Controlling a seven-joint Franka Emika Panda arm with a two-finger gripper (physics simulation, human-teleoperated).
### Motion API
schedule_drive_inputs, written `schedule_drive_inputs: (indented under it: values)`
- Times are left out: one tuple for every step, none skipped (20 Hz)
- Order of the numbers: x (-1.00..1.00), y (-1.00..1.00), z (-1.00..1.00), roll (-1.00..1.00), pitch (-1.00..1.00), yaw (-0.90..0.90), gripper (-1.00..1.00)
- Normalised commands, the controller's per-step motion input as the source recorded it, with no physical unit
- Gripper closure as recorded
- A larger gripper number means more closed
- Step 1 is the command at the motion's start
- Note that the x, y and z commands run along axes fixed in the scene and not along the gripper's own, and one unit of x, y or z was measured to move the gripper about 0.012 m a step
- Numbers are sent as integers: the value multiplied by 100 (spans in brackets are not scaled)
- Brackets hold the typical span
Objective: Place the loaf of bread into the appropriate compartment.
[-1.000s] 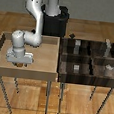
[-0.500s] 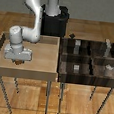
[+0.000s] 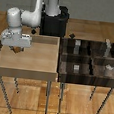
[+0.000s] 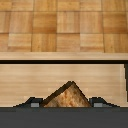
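Though far from bin (image 3: 91,60), gripper (image 3: 16,48) around loaf (image 4: 67,96).

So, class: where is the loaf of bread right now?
The loaf of bread sits between the gripper's fingers, over the light wooden tray at the exterior view's left, apart from the dark bin.

We note a wood parquet floor (image 3: 96,27); a pale wooden tabletop (image 3: 27,60) on thin metal legs (image 3: 6,95).
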Motion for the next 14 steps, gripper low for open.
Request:
schedule_drive_inputs:
  values:
    - [0, 0, 0, 0, 0, 0, 100]
    - [0, 100, 0, 0, 0, 0, 100]
    - [0, 100, 0, 0, 0, 0, 100]
    - [0, 100, 0, 0, 0, 0, 100]
    - [0, 100, 0, 0, 0, 0, 100]
    - [0, 100, 0, 0, 0, 0, 100]
    - [0, 100, 0, 0, 0, 0, 100]
    - [0, 100, 0, 0, 0, 0, 100]
    - [0, 100, 0, 0, 0, 0, 100]
    - [0, 100, 0, 0, 0, 0, 100]
    - [0, 100, 0, 0, 0, 0, 100]
    - [0, 100, 0, 0, 0, 0, 100]
    - [0, 100, 0, 0, 0, 0, 100]
    - [0, 100, 0, 0, 0, 0, 100]
